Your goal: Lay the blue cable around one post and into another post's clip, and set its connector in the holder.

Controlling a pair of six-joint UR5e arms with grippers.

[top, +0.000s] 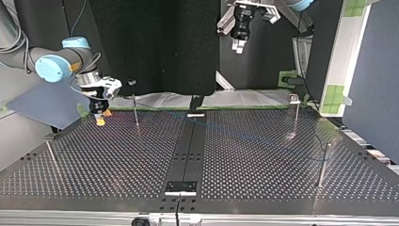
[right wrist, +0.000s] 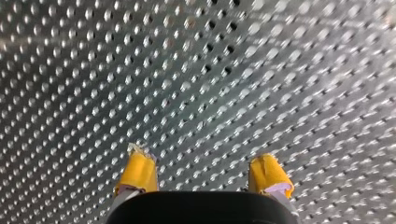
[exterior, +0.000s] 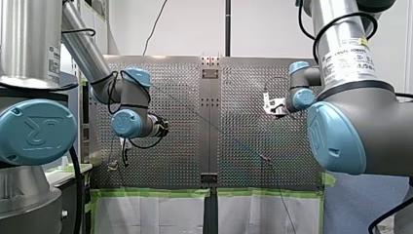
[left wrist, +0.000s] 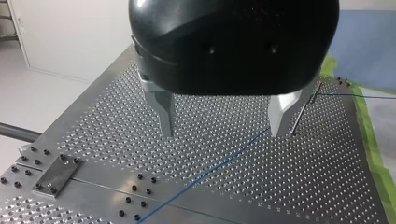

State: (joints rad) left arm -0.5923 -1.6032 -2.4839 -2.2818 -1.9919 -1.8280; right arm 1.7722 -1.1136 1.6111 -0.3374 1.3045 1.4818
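Both grippers empty right now: my left gripper [left wrist: 222, 134] hangs with its metal fingers spread and nothing between them, and my right gripper [right wrist: 203, 175] holds its yellow pads apart over bare table [right wrist: 196, 70]. The blue cable [left wrist: 210, 170] hangs above the table, running diagonally beneath my left fingers toward the thin post [left wrist: 306, 109] just beside one of them. It may already reach that post's top, but I can't be sure. For a clean pickup I'd lower the left straight down, straddle the cable squarely and close gently.
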